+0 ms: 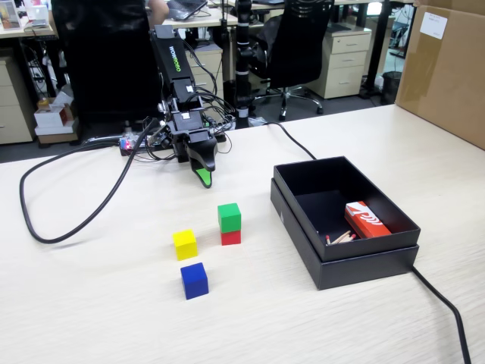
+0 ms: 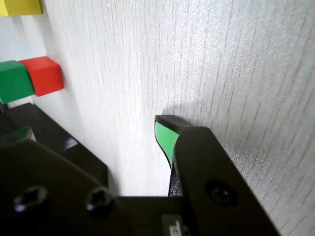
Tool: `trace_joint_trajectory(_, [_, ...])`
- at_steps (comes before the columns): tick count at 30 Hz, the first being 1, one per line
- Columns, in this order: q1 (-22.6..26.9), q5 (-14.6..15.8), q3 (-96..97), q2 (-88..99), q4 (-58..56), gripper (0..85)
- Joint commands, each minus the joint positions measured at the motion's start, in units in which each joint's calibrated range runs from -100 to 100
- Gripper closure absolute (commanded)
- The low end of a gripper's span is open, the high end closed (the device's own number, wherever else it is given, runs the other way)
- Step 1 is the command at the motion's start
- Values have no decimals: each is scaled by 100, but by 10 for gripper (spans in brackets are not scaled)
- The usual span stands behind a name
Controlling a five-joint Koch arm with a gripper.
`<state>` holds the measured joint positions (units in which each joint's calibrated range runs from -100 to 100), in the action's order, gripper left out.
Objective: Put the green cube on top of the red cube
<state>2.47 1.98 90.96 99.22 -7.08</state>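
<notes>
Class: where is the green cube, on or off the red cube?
On: the green cube sits atop the red cube, gripper apart.

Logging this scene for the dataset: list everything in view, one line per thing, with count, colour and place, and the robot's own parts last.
green cube: one, bright green, stacked on the red cube, mid-table.
red cube: one, red, on the table under the green cube.
yellow cube: one, yellow, left of the stack in the fixed view.
blue cube: one, blue, nearest the camera.
box: one, black, open, right of the cubes.
carton: one, red-orange with white marking, inside the box.
cardboard box: one, brown, far right.
cable: one, black, looping on the left.
gripper: one, black with green tip, behind the stack, holding nothing.
</notes>
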Motion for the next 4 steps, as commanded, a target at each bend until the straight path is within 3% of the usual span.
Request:
trace_joint_trajectory(1, [-29, -10, 215, -14, -168, 368])
trace_joint_trajectory(4, [-29, -10, 215, -14, -168, 368])
